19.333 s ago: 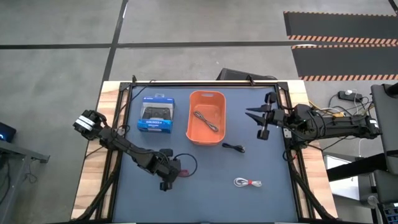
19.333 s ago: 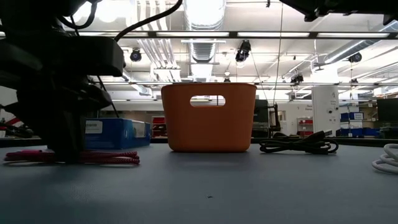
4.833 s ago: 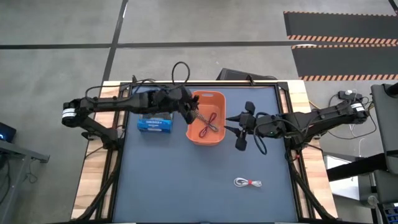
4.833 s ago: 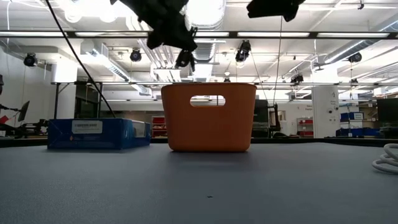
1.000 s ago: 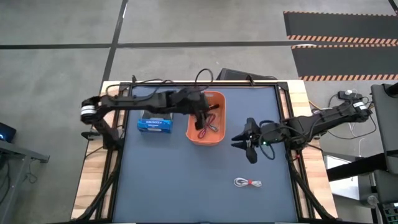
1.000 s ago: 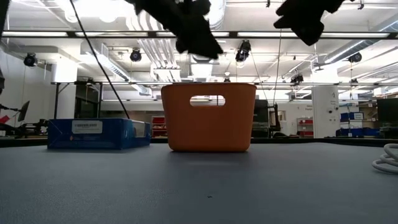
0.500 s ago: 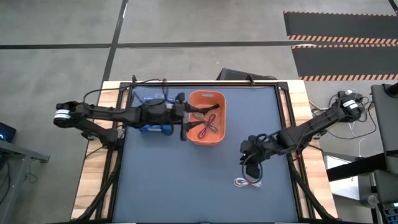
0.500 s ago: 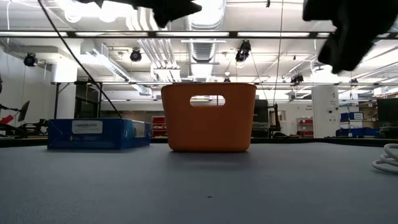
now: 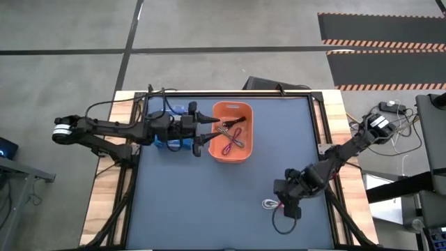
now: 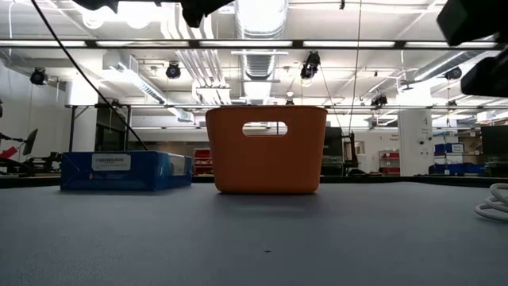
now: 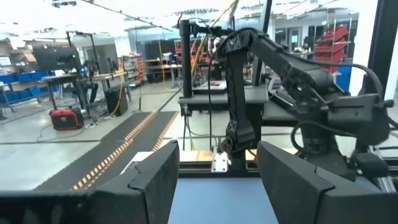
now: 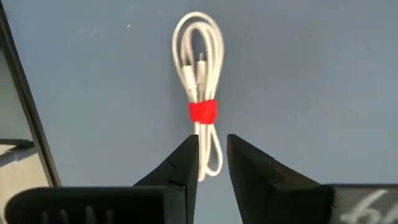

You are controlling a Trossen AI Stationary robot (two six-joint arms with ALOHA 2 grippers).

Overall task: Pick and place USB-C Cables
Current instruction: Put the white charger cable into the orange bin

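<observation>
Spanning the frame, the worktop carries the orange basket, where three cables are already gathered. The left claw, spread and empty, is held beside the basket, apparently parked clear. The right claw, narrowly parted, is poised directly above the white cable, seemingly for pickup.

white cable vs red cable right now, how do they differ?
The white cable lies on the bare table; the red cable is in the orange bin. The white cable sits under the right gripper; the red cable lies near the left gripper, whose fingers are open. Both are ungripped.
</observation>
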